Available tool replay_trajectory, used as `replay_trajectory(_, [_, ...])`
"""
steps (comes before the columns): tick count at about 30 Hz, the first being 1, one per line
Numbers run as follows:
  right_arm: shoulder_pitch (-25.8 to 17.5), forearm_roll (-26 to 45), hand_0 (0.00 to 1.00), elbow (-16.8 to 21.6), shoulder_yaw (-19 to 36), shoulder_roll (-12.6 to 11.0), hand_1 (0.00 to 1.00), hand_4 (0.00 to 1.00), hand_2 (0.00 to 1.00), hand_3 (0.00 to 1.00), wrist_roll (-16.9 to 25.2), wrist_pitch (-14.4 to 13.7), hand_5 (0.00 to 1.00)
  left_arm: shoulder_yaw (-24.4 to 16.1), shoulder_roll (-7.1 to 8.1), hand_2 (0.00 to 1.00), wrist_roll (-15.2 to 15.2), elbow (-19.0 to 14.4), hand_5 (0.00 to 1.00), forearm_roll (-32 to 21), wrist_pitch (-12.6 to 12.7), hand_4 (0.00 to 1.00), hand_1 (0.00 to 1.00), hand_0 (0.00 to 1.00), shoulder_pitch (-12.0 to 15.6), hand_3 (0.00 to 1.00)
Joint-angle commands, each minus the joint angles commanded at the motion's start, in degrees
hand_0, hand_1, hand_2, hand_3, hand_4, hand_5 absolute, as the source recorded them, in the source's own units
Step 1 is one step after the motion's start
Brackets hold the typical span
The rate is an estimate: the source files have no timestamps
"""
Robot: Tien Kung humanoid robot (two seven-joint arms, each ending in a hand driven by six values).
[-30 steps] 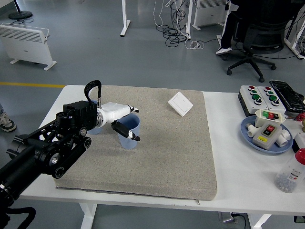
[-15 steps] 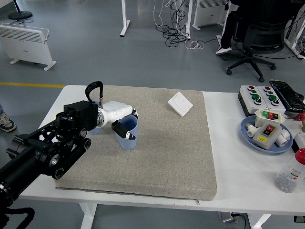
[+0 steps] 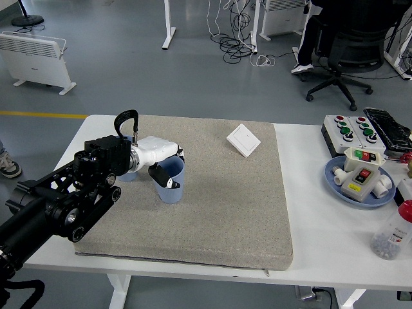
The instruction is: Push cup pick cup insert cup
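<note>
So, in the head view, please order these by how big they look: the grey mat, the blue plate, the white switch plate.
1. grey mat
2. blue plate
3. white switch plate, lying farther from the camera.

I work in a robotics lab: behind my white table [image 3: 309, 232] lie a grey floor, loose cables [image 3: 235, 38], an office chair [image 3: 344, 48] and a radiator [image 3: 35, 58].

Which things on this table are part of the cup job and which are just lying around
Part of the job:
left hand, closed around the blue cup
blue cup on the grey mat
second blue cup, mostly hidden behind the wrist

Just lying about:
white switch plate
button box
blue plate of switch parts
plastic bottle
</note>
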Motion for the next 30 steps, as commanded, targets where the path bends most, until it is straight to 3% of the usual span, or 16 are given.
replay_trajectory(7, [0.1, 0.1, 0.693, 0.0, 0.1, 0.0, 0.596, 0.106, 0.617, 0.546, 0.0, 0.0, 0.46, 0.6, 0.51, 0.735, 0.4, -1.8, 0.052, -0.5, -0.8, 0.692, 0.552, 0.385, 0.2, 0.569])
replay_trajectory(14, [0.1, 0.7, 0.693, 0.0, -0.1, -0.1, 0.596, 0.107, 0.616, 0.546, 0.2, -0.1, 0.458, -0.4, 1.68, 0.721, 1.4, -7.6, 0.053, -0.3, -2.4, 0.689, 0.554, 0.394, 0.2, 0.551])
replay_trajectory(23, [0.3, 0.7, 0.693, 0.0, 0.4, -0.3, 0.596, 0.106, 0.615, 0.546, 0.3, -0.2, 0.458, -2.6, 5.24, 0.709, 3.8, -15.6, 0.039, -3.6, -6.3, 0.669, 0.556, 0.405, -2.8, 0.545])
replay_trajectory(26, [0.4, 0.8, 0.693, 0.0, 0.4, -0.4, 0.596, 0.106, 0.615, 0.546, 0.2, -0.2, 0.457, -4.3, 6.67, 0.712, 4.1, -15.4, 0.05, -3.9, -6.7, 0.67, 0.556, 0.391, -4.7, 0.549])
replay_trajectory(30, [0.4, 0.9, 0.693, 0.0, 0.4, -0.6, 0.596, 0.106, 0.615, 0.546, 0.2, -0.2, 0.457, -6.9, 8.24, 0.712, 4.4, -12.5, 0.05, -2.8, -7.1, 0.67, 0.556, 0.391, -7.0, 0.549])
